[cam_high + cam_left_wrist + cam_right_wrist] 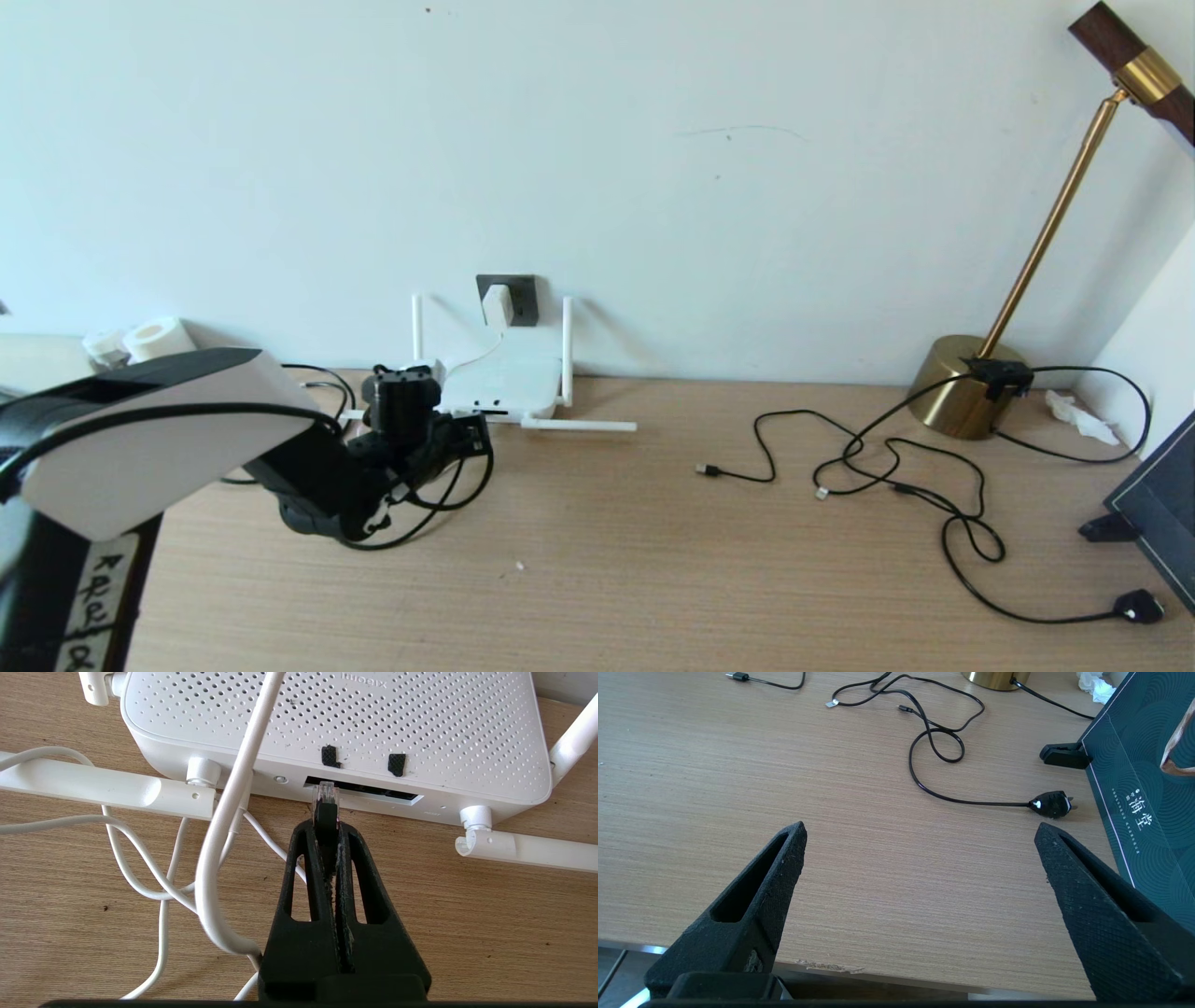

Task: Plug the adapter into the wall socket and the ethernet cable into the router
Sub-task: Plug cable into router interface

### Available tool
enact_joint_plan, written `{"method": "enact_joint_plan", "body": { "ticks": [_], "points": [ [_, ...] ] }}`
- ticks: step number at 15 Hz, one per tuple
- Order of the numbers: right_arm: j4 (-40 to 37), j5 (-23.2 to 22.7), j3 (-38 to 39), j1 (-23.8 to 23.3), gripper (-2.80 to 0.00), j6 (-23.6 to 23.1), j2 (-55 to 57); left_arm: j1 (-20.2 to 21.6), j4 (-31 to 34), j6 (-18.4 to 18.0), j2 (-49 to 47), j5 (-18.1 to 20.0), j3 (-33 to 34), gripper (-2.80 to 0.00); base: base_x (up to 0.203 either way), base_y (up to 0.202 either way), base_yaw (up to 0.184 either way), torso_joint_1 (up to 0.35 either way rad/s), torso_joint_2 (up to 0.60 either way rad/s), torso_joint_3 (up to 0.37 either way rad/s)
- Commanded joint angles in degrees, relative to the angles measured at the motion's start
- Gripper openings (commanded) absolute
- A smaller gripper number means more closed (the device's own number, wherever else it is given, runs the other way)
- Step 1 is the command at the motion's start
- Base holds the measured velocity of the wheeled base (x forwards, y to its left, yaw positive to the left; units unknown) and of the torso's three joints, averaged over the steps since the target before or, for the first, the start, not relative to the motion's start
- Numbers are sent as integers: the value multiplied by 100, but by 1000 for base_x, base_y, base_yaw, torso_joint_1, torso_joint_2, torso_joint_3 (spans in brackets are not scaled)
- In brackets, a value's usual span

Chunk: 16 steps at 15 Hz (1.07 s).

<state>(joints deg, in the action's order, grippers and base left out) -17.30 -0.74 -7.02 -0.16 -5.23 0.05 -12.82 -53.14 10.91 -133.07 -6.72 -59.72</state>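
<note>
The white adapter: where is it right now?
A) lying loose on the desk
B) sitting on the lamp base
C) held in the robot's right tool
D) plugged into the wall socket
D: in the head view the adapter sits in the dark wall socket above the router.

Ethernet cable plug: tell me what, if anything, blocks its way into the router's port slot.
Nothing visible does. The left gripper holds the ethernet cable with its clear tip right at the router port slot; the white cord passes beside it.
</note>
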Motion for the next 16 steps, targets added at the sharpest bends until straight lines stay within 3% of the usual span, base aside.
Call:
{"method": "enact_joint_plan", "body": {
  "ticks": [1, 16],
  "points": [
    [-10, -5, -1, -2, 0, -4, 4, -1, -30, 8, -18, -5, -4, -280, 0, 0, 0, 0, 0, 0],
    [-10, -5, -1, -2, 0, -4, 4, 34, 49, -1, -96, -5, -154, -280, 0, 0, 0, 0, 0, 0]
  ]
}}
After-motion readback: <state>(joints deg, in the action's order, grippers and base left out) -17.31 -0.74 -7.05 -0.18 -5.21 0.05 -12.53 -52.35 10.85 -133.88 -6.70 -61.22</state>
